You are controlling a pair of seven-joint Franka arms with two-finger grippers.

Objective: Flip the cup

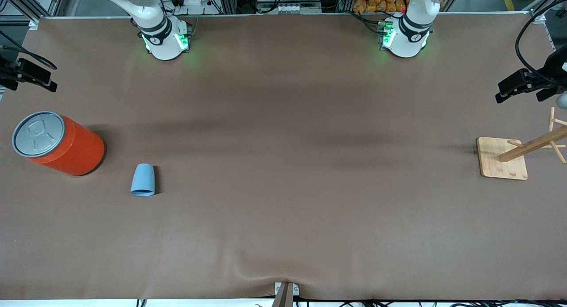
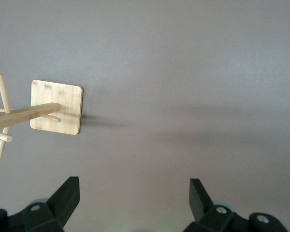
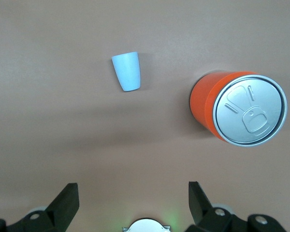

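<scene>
From the front, the cup (image 1: 143,180) is lying on its side on the table (image 1: 283,218) beside the can (image 1: 57,143), toward the right arm's end. The left gripper (image 2: 134,195) is hanging spread over bare table near a wooden rack (image 2: 56,107). The right gripper (image 3: 133,198) is hovering spread, empty, above the cup (image 3: 126,71) and can (image 3: 237,108).

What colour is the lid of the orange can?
Grey, metallic-looking, with an embossed pull-tab shape; the can's lid shows best in the right wrist view.
</scene>
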